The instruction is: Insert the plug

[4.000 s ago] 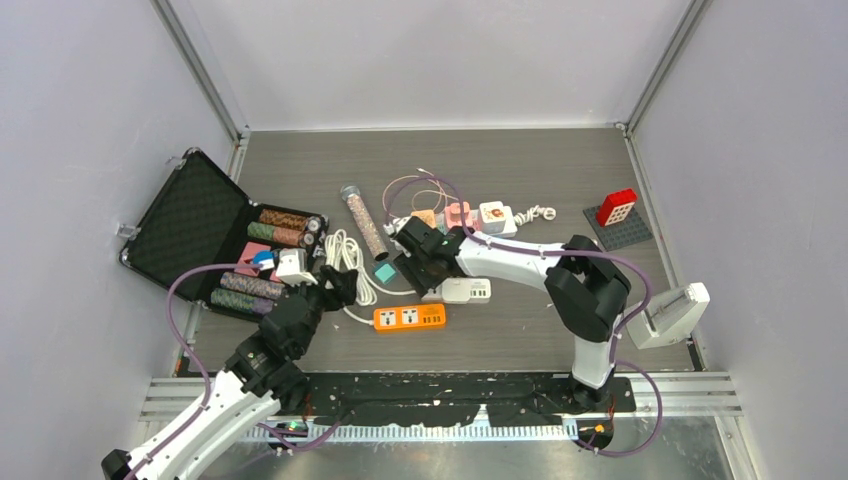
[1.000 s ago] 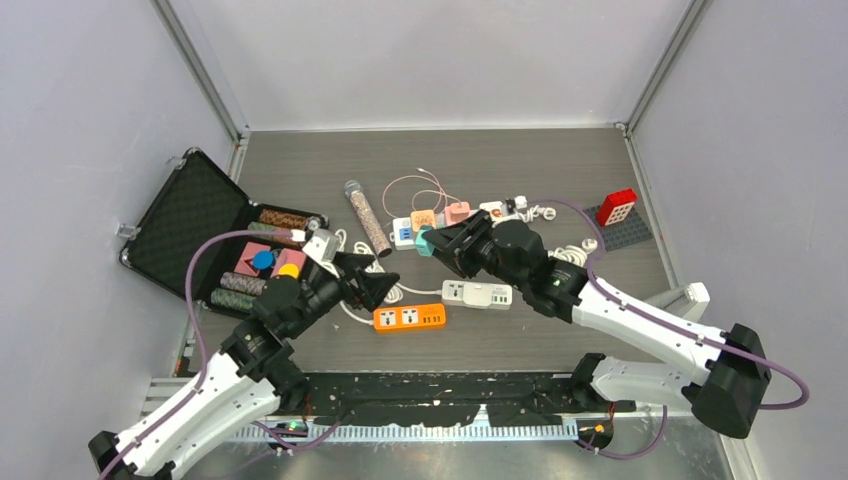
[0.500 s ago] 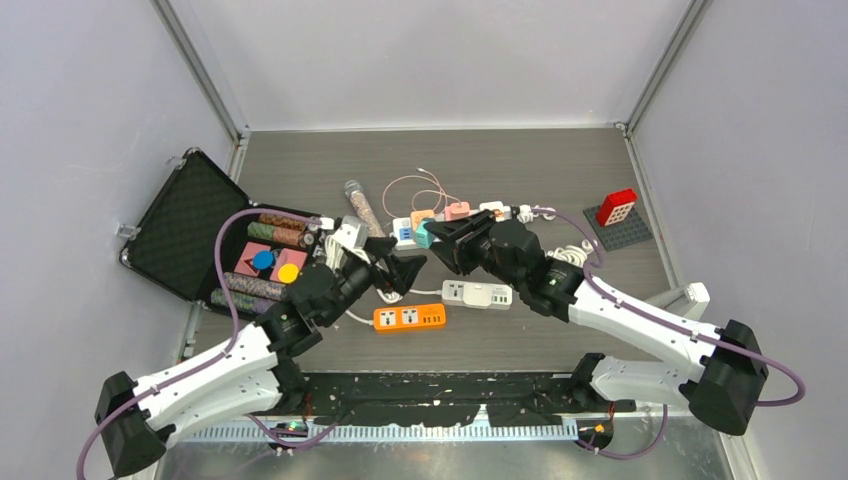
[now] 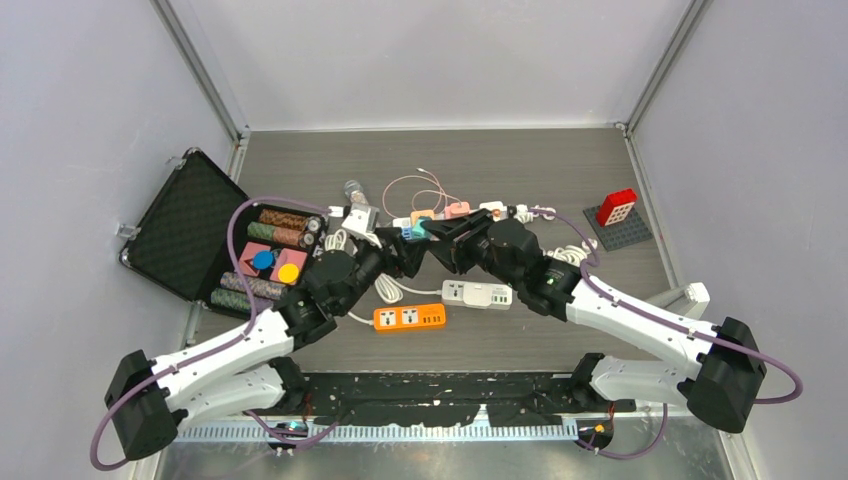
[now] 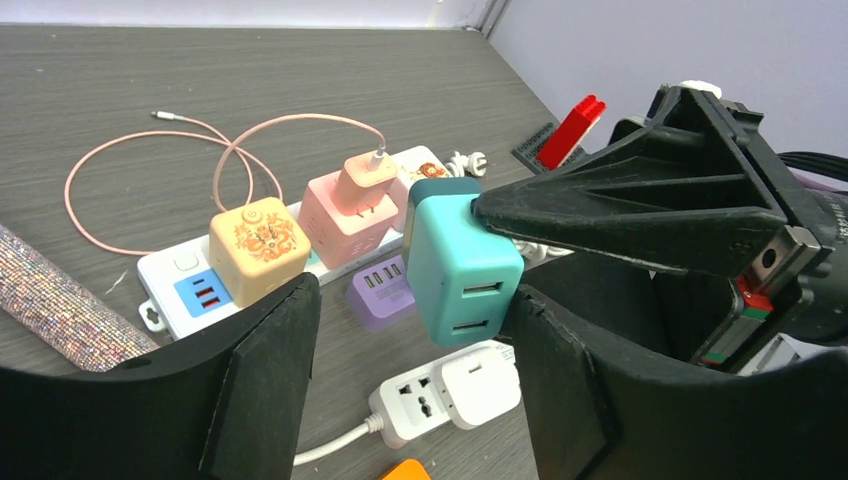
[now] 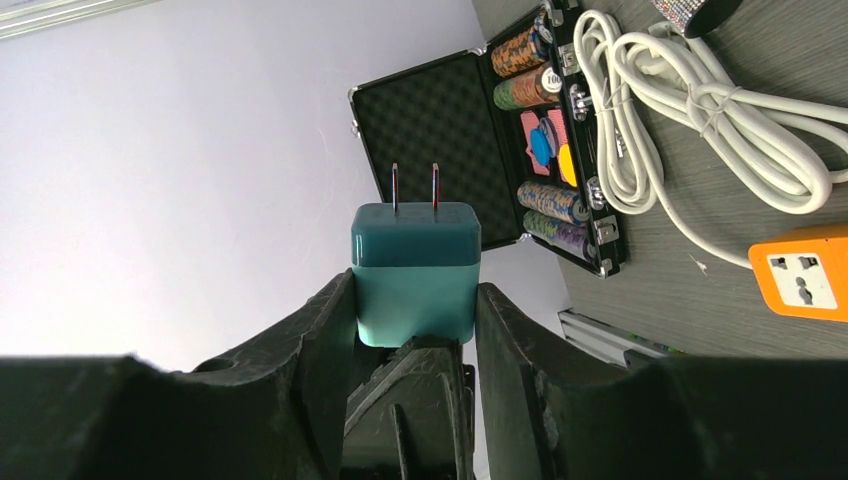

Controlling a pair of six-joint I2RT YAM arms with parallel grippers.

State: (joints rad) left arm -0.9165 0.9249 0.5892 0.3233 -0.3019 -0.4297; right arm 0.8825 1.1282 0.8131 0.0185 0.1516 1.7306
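Nearest your bases the orange power strip (image 4: 409,318) lies sockets up, with the white socket block (image 4: 478,294) just beyond it; I cannot tell which one is meant to take the plug. Above them your arms meet in the air. Your right gripper (image 6: 415,300) is clenched on the teal plug (image 6: 415,262), holding its lower body so the two prongs stick out past the fingertips. Your left gripper (image 5: 410,345) is released, one finger on each side of the plug, apparently not touching it. This reads as a hand-over or regrasp, not yet insertion. Next, close the left fingers squarely on the body, clear of the prongs, before the right lets go. Farthest back, the long white strip (image 5: 175,285) already carries several chargers.
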